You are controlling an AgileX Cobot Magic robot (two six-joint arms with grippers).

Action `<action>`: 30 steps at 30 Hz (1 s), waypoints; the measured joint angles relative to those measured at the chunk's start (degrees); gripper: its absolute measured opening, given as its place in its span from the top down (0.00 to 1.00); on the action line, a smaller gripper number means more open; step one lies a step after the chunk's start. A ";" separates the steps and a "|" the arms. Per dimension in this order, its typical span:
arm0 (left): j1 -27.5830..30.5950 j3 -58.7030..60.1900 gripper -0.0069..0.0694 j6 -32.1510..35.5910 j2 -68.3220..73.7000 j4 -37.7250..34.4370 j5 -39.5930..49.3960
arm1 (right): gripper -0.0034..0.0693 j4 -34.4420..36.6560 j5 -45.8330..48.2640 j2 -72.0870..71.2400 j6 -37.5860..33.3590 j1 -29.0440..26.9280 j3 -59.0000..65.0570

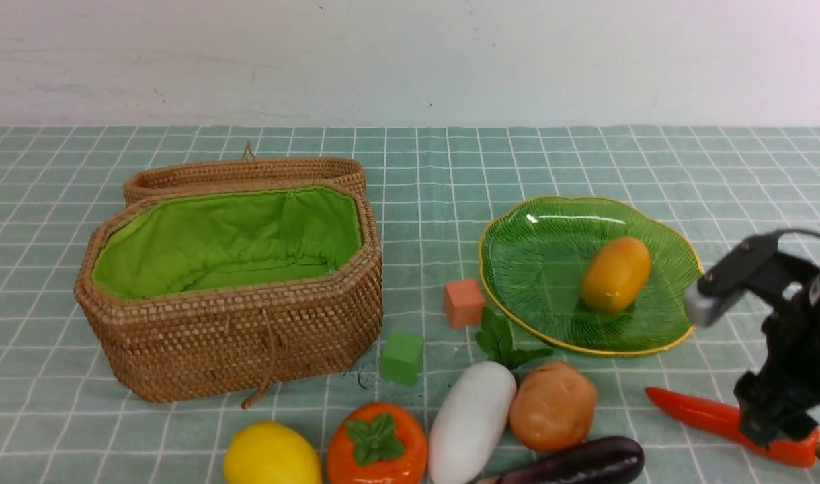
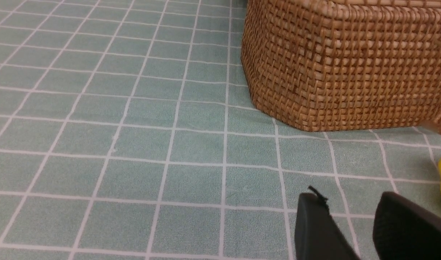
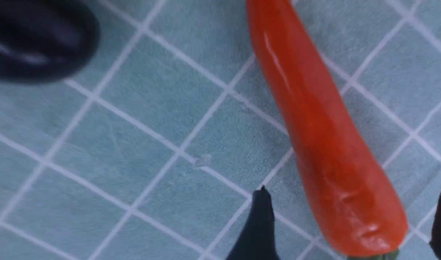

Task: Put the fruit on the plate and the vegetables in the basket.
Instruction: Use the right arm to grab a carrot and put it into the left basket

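The green checked table (image 1: 585, 154) carries the large octagonal brown wicker basket (image 1: 249, 336), lid thrown back, with no vegetable visible on its green lining. To the basket's right lies the wide translucent green glass plate (image 1: 517, 249) with a wavy gold rim, holding only the elongated yellow-orange mango (image 1: 616, 273).

Farthest to the basket's right and nearer the robot, the right claw (image 1: 776, 433) stands wide open astride the thick end of the long red-orange carrot (image 1: 699, 411). There is a gap at each finger and nothing is gripped.

The carrot is glossy and tapered, so a pinch this close to its end could make it slip out or droop at the tip. On the way to the basket a drooping tip might clip the plate's rim or the mango. The dark purple eggplant (image 1: 578, 460), on the basket side of the carrot, could be nudged.

The left claw (image 2: 347, 202) is partly open and empty, low near a front corner of the basket. If it stays there, the two arms could crowd each other.
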 joint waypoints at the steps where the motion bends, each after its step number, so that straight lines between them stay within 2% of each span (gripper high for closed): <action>1: 0.00 0.00 0.60 0.00 0.00 0.00 0.00 | 0.14 0.00 0.00 0.07 0.00 0.00 0.00; 3: 0.00 0.00 0.60 0.00 0.00 0.00 0.00 | 0.15 -3.79 -10.14 1.57 -0.92 0.00 5.84; 5: 0.00 0.00 0.60 0.00 0.00 0.00 0.00 | 0.16 -4.96 -14.46 2.86 -0.60 0.00 7.79; 7: 0.00 0.00 0.60 0.00 0.00 0.00 0.00 | 0.22 -4.93 -16.00 3.95 0.39 0.00 8.44; 9: 0.00 0.00 0.60 0.00 0.00 0.00 0.00 | 0.31 -3.94 -15.30 4.44 0.53 0.00 8.31; 11: 0.00 0.00 0.60 0.00 0.00 0.00 0.00 | 0.50 -2.29 -13.61 5.06 0.44 0.00 7.52; 20: 0.00 0.00 0.60 0.00 0.00 0.00 0.00 | 0.48 2.36 2.47 3.42 0.22 0.00 0.50; 26: 0.00 0.00 0.60 0.00 0.00 0.00 0.00 | 0.48 6.38 12.20 -1.75 0.15 0.00 -9.75; 30: 0.00 0.00 0.60 0.00 0.00 0.00 0.00 | 0.48 16.47 15.91 -4.57 -0.51 0.21 -17.41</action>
